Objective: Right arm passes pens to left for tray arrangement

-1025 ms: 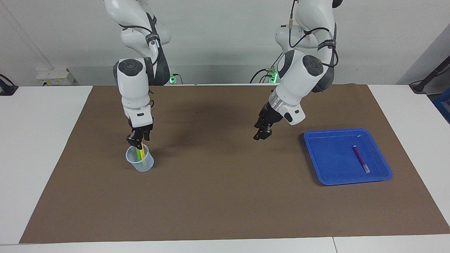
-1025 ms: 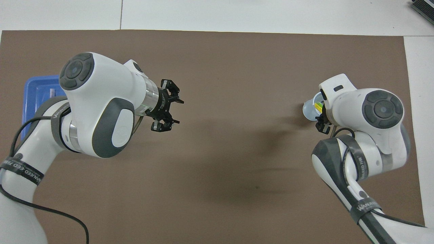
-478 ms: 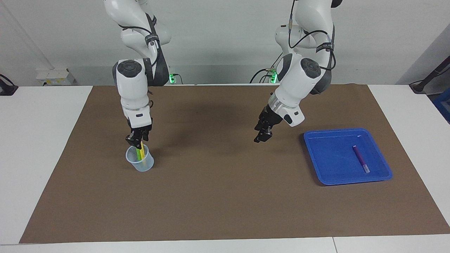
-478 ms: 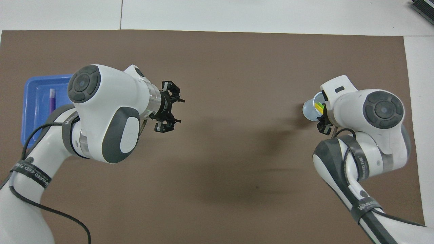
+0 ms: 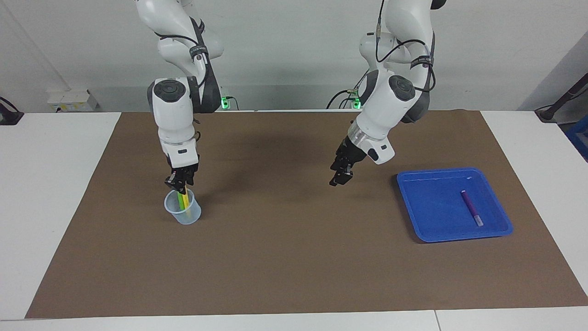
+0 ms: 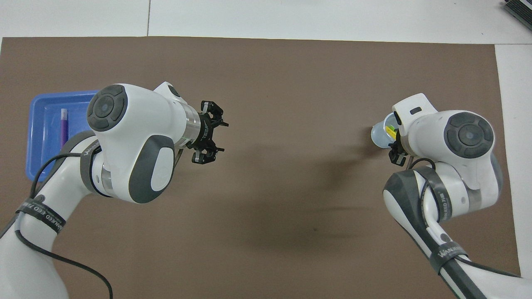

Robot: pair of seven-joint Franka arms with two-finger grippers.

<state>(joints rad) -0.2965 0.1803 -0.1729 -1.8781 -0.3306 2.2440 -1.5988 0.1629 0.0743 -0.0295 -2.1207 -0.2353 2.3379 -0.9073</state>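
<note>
So the pens: purple pen is already lying flat in the blue tray at the left arm's end of the table. The yellow pen and green pen stand leaning in the little clear cup at the right arm's end.

The right gripper sits right on top of the pens, its jaws down around their upper ends. I can't tell if they've actually pinched one yet, or which.

The left gripper hangs over bare brown mat between cup and tray, jaws partway open, holding nothing.

These pens look light, stiff and slick, so I'd say grab near the top and pull straight up; the cup looks light enough to tip.
</note>
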